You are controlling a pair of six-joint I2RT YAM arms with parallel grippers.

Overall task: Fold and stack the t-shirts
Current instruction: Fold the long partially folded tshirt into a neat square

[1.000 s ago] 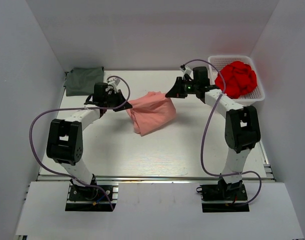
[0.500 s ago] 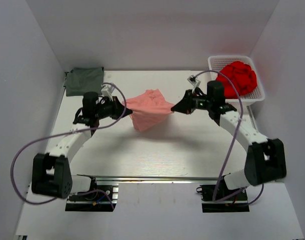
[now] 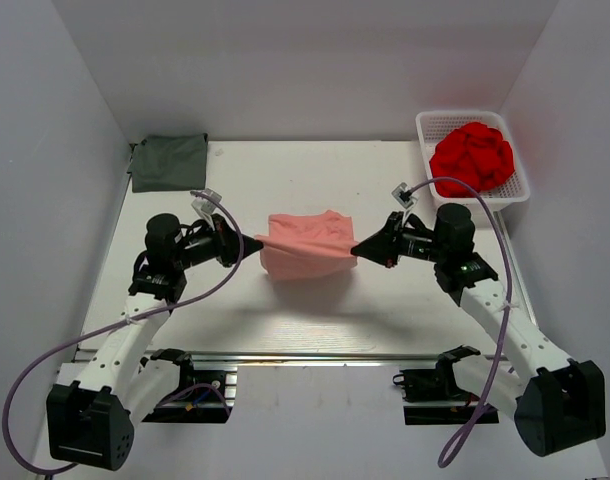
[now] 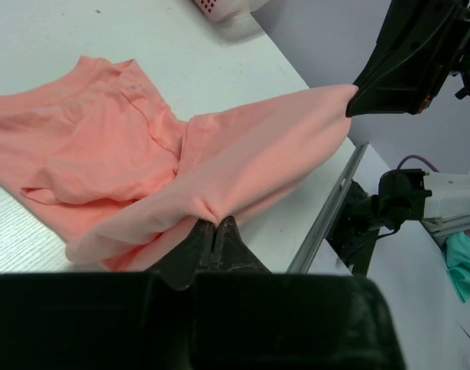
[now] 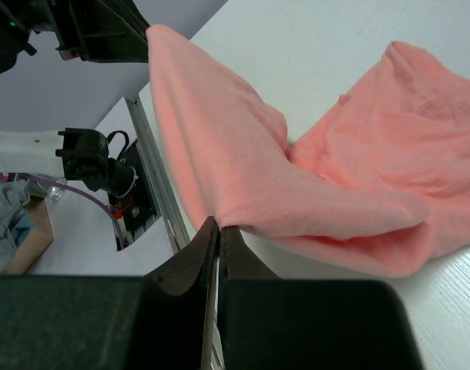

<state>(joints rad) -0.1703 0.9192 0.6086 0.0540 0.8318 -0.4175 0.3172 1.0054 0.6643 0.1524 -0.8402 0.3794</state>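
White-walled counter [image 3: 315, 310]: salmon-pink t-shirt [image 3: 307, 245] stretched taut, well left of and nearer than the basket [image 3: 463, 113], left claw [image 3: 251, 245] and right claw [image 3: 358, 250] each pinched tight on an opposite end; likely best to lower both together, keeping equal tension, so the fold lands flat.

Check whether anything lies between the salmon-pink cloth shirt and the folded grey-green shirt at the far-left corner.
Nothing on the table does: only bare white tabletop, partly under the raised left claw and its cable, lies between the salmon-pink cloth shirt and the folded grey-green shirt.
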